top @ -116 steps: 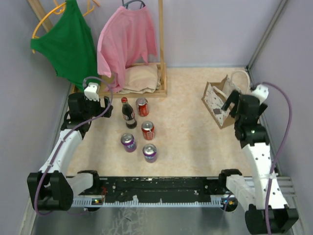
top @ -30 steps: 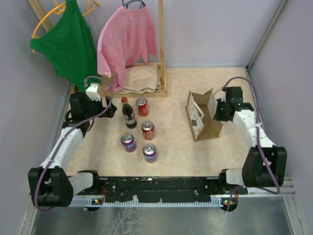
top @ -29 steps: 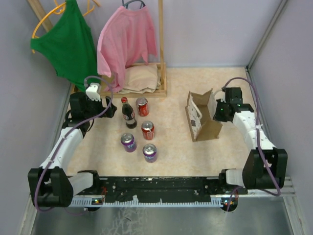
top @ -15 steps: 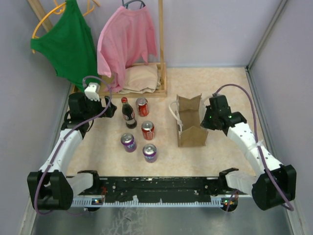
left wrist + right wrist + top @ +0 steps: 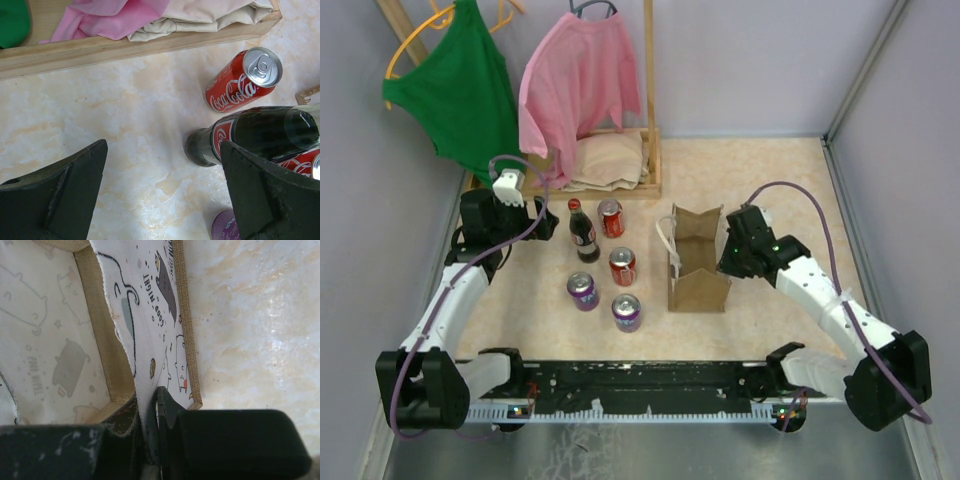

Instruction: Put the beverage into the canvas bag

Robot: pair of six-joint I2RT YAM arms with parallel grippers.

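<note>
The left arm [image 5: 455,292] and right arm [image 5: 817,288] wear white shells over black joints, each trailed by a purple cable [image 5: 782,183]. The left gripper [image 5: 164,150] has matte black wedge fingers [image 5: 55,197].

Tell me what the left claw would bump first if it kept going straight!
Probably the bare table, before the wooden rail: the left gripper tilts downward. The cola bottle stands just aside.

The left arm is bent at the elbow and reaches forward along the left side. The left gripper [image 5: 164,150] points only slightly down, fingers wide apart (both show in the wrist view). The right arm stretches inward, and the right gripper [image 5: 149,405] pinches one wall of the canvas bag [image 5: 160,300].
</note>
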